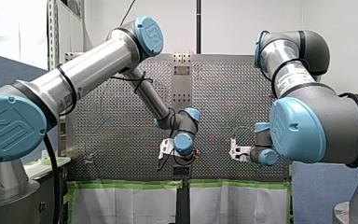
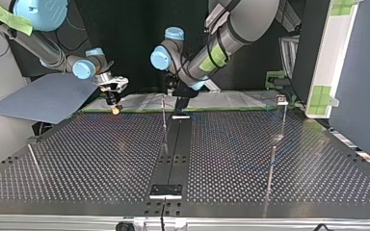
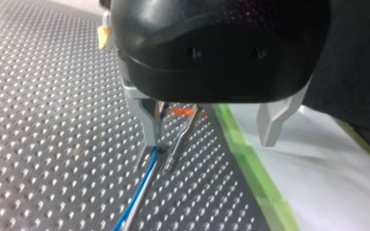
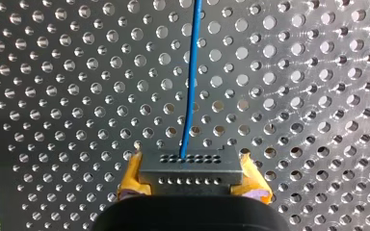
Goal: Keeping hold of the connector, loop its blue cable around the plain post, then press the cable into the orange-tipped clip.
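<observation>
The connector is gripped between the yellow pads of my right gripper, which is closed on it over the table; only its holed face is seen, the rest being hidden by the gripper body. The blue cable is seen leaving that face and running straight ahead over the table until it is cut off at the edge of the right wrist view. In the left wrist view the cable is seen lying on the table at the foot of one metal finger of my left gripper, whose jaws are held wide apart with nothing clamped; the orange-tipped clip is partly hidden under the gripper body, close beside that finger. Whether the cable touches the clip cannot be told. In the top view the cable is too thin to be made out, though a thin post is shown just beside my left gripper. A label on my right arm is too small to be read in the front view
</observation>
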`<state>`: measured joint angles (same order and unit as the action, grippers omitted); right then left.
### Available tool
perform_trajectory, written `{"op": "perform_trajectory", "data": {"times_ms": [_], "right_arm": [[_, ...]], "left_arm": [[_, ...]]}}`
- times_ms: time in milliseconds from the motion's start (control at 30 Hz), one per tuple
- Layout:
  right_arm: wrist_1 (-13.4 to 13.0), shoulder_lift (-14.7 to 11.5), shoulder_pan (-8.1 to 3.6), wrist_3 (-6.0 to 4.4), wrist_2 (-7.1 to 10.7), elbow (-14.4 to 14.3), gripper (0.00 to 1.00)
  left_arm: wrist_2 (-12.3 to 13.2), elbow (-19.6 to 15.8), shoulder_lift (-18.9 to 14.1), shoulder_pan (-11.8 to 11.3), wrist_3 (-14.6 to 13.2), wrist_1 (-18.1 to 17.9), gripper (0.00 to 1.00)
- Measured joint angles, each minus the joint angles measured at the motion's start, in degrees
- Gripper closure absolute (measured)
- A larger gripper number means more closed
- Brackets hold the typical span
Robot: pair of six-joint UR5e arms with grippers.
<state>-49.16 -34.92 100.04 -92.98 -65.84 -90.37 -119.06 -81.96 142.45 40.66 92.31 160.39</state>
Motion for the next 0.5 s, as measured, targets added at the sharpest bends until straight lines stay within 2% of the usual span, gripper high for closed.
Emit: {"op": "perform_trajectory", "data": {"times_ms": [500], "right_arm": [[0.0, 0.1, 0.0, -0.2, 1.19, 0.0, 1.0]], "left_arm": [[-0.2, -0.6, 0.0, 1.5, 0.6, -1.9, 0.0]]}}
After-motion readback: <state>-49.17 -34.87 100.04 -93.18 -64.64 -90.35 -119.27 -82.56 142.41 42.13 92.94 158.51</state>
